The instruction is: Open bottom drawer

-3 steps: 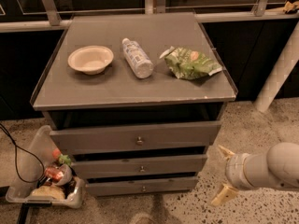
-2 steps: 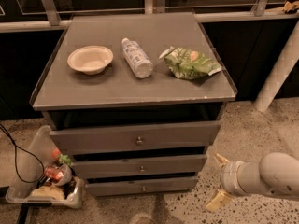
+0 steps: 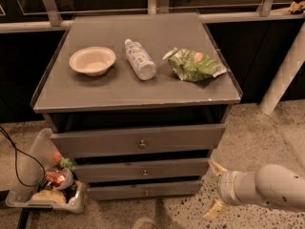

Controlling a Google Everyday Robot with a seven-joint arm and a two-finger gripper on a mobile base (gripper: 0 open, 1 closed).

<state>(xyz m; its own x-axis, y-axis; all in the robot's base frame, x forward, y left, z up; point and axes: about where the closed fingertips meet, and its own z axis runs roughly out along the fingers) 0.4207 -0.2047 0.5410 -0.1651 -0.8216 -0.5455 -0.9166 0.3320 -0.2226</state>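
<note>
Floor (image 3: 259,137); gripper (image 3: 214,189) beside bottom drawer (image 3: 143,191)

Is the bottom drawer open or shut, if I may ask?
Shut: bottom drawer front sits tucked in, no tray showing; the gripper, open, is beside it, not touching.

On the grey surface (image 3: 119,92): pale bowl (image 3: 92,60) at left, clear bottle (image 3: 140,59) on its side in the middle, crumpled green bag (image 3: 193,65) at right, all apart. On the speckled floor (image 3: 257,128) at lower left, tilted clear bin (image 3: 28,166) of rubbish, black cable (image 3: 14,151) beside it. White pole (image 3: 286,75) far right. Gripper (image 3: 214,189) low at right, fingers spread.
</note>
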